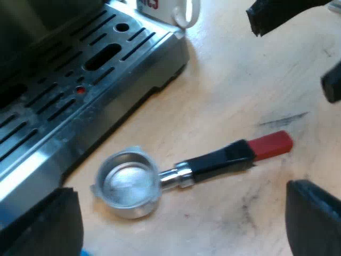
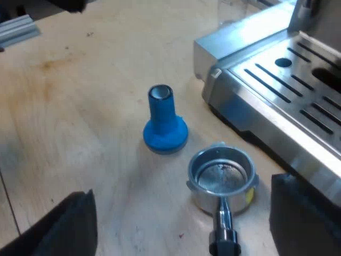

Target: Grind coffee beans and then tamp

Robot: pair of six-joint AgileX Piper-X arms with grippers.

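Holder [image 1: 208, 165] loose, blue tamper [image 2: 165, 122], wooden table [image 1: 240, 90]

On table [image 1: 240, 74]: holder [image 1: 181, 173] lies flat & loose, just beside machine's drip tray [image 1: 80, 101], not touching it. Basket end is nearest the tray, handle points away from it. The tamper [image 2: 165, 125] stands upright on table near holder's basket, apart from it, also near tray's corner. The mug [image 1: 160, 8] sits at tray's far corner, prob. on the tray itself; I can't tell for sure.
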